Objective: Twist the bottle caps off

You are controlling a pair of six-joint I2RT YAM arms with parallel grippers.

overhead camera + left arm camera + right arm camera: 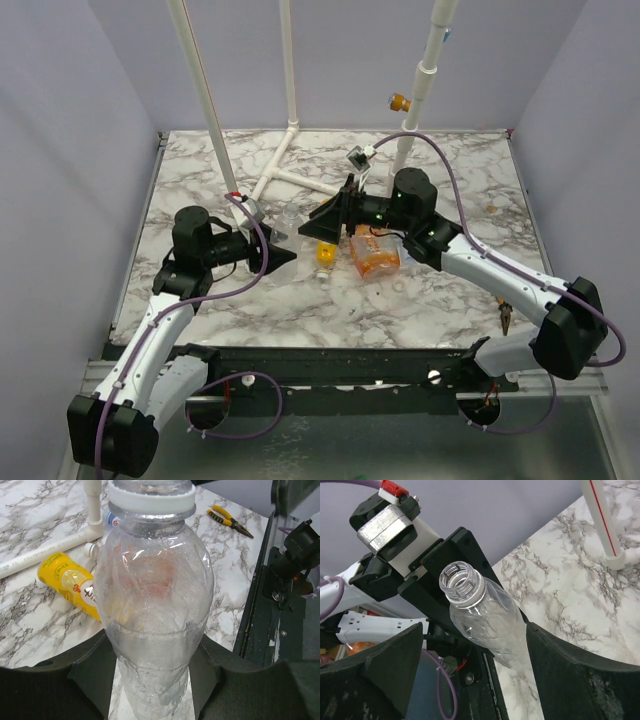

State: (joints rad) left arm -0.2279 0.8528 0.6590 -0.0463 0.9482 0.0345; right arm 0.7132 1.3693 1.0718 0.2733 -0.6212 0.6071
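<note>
My left gripper is shut on the lower body of the small clear bottle and holds it above the table. In the right wrist view the bottle has a bare threaded mouth with no cap on it. My right gripper is open, with its fingers wide apart but still short of the bottle. The yellow-orange bottle and the squat orange bottle lie on the table below. A small whitish cap-like piece lies by the orange bottle.
The white pipe frame with its yellow knob stands at the back. Yellow-handled pliers lie near the right front edge. A blue-labelled thing shows behind the clear bottle. The black front rail runs along the near edge.
</note>
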